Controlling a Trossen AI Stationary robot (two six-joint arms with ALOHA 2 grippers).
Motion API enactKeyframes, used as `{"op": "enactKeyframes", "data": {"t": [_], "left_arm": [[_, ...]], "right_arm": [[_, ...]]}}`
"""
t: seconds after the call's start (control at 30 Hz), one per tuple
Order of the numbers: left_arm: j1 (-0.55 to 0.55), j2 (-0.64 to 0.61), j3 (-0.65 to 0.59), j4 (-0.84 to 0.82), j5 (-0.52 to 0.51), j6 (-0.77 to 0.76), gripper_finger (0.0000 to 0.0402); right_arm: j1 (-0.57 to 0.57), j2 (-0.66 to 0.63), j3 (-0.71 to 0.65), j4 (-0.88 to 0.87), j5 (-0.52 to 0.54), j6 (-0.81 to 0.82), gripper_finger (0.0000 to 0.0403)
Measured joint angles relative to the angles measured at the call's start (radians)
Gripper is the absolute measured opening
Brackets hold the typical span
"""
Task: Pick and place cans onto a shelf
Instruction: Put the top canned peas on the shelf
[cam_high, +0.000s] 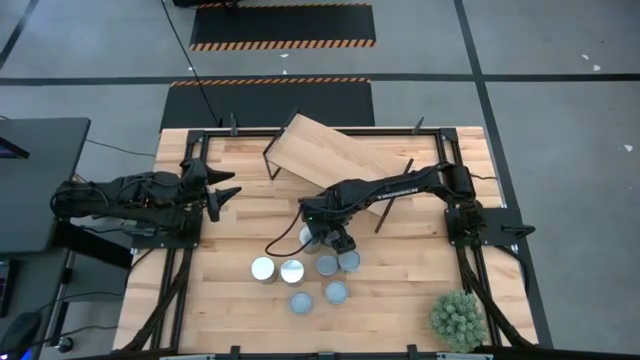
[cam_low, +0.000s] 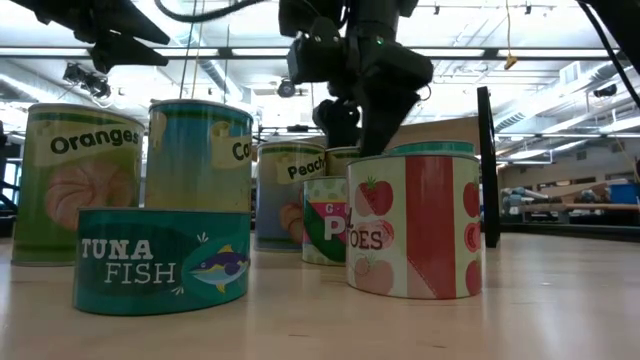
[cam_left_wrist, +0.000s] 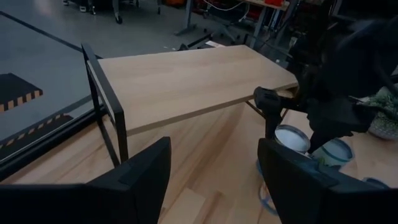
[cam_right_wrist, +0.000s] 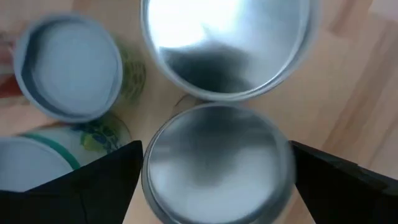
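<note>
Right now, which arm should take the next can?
The right. Its gripper hangs open directly over the cans, fingers straddling one silvery top. The left gripper waits open near the table's left edge, away from them; the shelf is bare.

The high camera looks straight down on my whole table (cam_high: 400, 290) from well above; the low camera sits at table-top height, close in front of the cans (cam_low: 162, 260), facing level into the room; my left wrist camera looks across the shelf (cam_left_wrist: 186, 81) from near; my right wrist camera looks down, very close on can tops (cam_right_wrist: 217, 155); all four views share the can cluster.
</note>
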Motion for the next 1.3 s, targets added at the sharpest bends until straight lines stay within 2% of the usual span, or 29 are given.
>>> {"op": "enactKeyframes", "data": {"t": [0.23, 0.67, 1.03, 1.3], "left_arm": [[0.0, 0.0, 0.0, 0.0, 0.0, 0.001, 0.0247], [0.0, 0.0, 0.0, 0.0, 0.0, 0.002, 0.0247], [0.0, 0.0, 0.0, -0.001, 0.0, 0.002, 0.0247], [0.0, 0.0, 0.0, -0.001, 0.0, 0.002, 0.0247]], "right_arm": [[0.002, 0.0, -0.037, 0.02, 0.0, -0.036, 0.0385], [0.002, -0.001, -0.083, 0.085, 0.008, -0.036, 0.0318], [0.002, -0.003, -0.075, 0.09, 0.009, -0.033, 0.0318], [-0.013, -0.004, -0.016, 0.07, 0.008, -0.029, 0.0318]]}}
